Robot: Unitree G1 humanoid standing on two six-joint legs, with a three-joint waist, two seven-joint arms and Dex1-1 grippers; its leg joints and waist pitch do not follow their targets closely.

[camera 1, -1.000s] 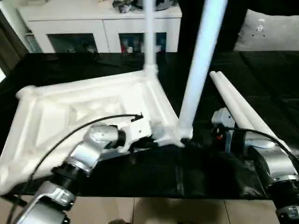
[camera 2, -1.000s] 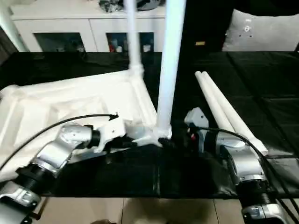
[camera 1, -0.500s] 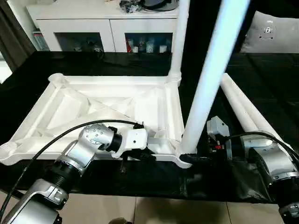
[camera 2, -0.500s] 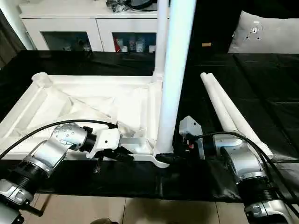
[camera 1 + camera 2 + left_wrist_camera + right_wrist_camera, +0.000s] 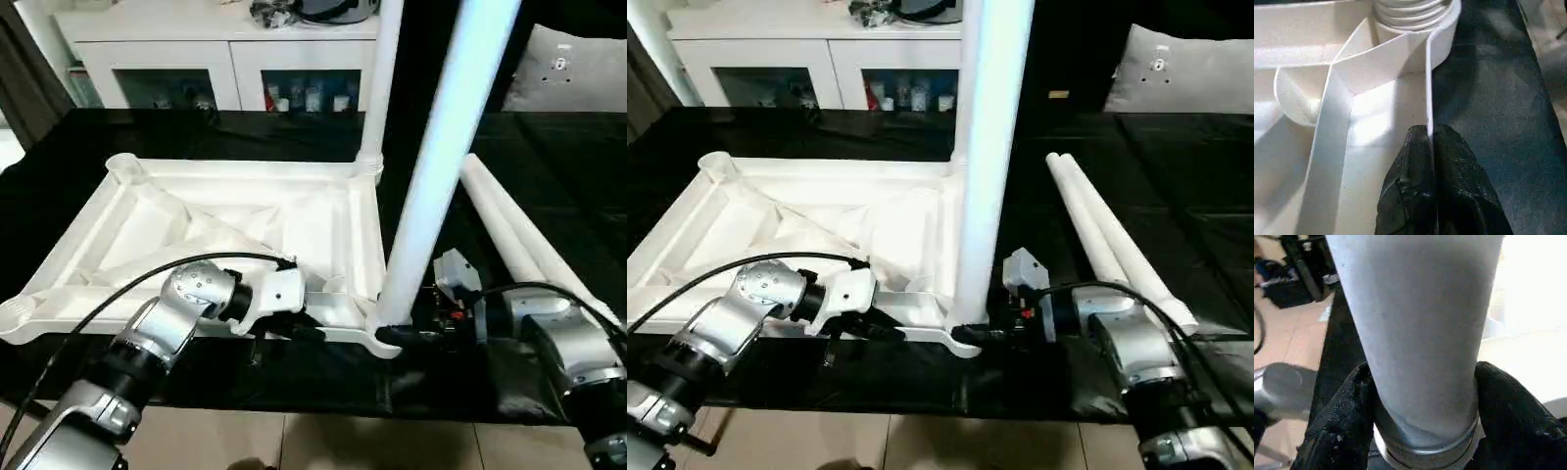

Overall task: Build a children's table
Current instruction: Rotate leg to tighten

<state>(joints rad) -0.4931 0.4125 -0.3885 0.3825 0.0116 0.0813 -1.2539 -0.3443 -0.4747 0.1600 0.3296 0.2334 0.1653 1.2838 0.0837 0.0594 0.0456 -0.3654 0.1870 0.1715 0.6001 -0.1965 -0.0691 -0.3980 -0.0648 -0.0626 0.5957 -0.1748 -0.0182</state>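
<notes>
Children's table parts lay on a black-covered bench [image 5: 323, 377], with the white table top [image 5: 196, 220] upside down, ribbed underside up, and the step in hand looked to be seating a leg in the near right corner socket [image 5: 384, 338]. Nearest the camera, the left gripper [image 5: 1428, 147] was pinched tight on the thin near rim of the top, one black finger on each side of the wall, just beside that corner. That hold should be kept firm and low, I judged, so the top would not slide or tip while the leg was worked. At the corner itself the right gripper [image 5: 1422, 396] straddled the base of the upright leg [image 5: 441, 166], a black finger [image 5: 1342, 421] pressed against each side just above the grey collar where it entered the socket; whether the grip was fully settled I could not tell. To do this well, the leg probably needed to stay square to the top while it was pushed or turned home, since a tilt could jam it in the socket or lever the corner off the bench. Farther back, a second leg [image 5: 377, 88] already stood upright in the far right corner. Two loose legs [image 5: 514, 230] lay side by side on the bench to the right, touching each other and well apart from the top. Beyond stood a white cabinet [image 5: 235, 59] with dark glass doors.
</notes>
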